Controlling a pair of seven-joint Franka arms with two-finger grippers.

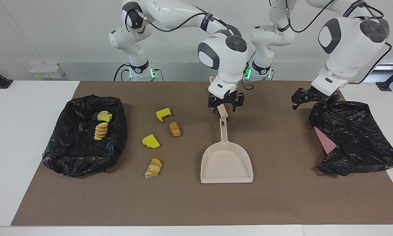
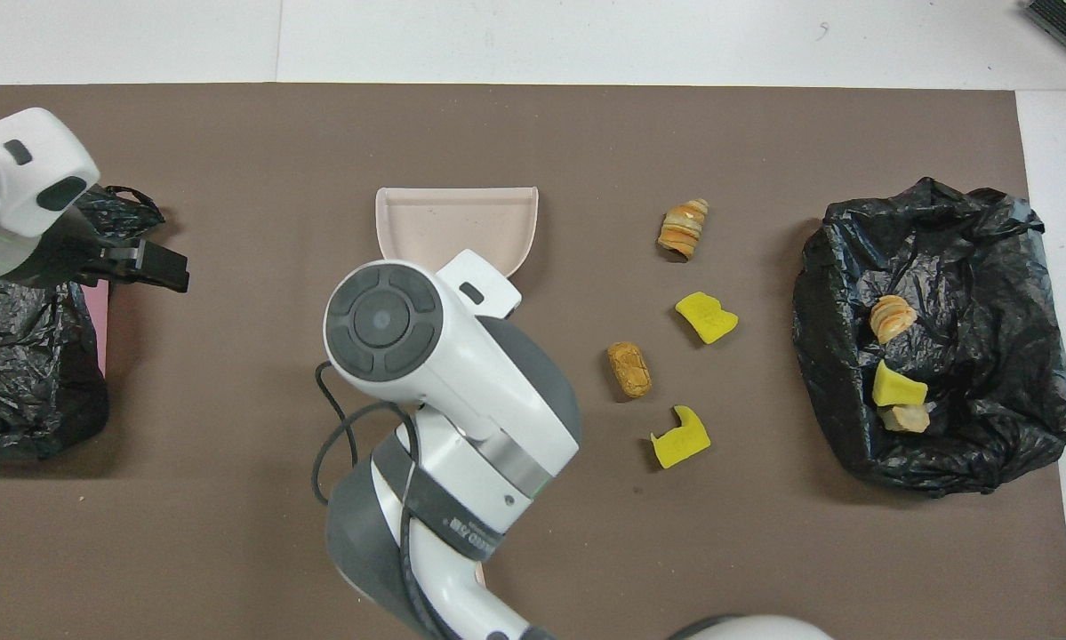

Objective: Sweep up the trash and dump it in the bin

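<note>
Right pincer [image 1: 225, 107] open above dustpan [image 1: 226, 162] handle; trash [image 1: 150, 141] beside.

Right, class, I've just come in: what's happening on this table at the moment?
A sweep-up job is partway done. The right tool hangs open just above the handle of the pink dustpan, which lies empty on the brown mat. Four trash pieces lie loose beside it; others sit in the black-lined bin at the right arm's end. The left tool, open, hovers by a crumpled black bag.
</note>
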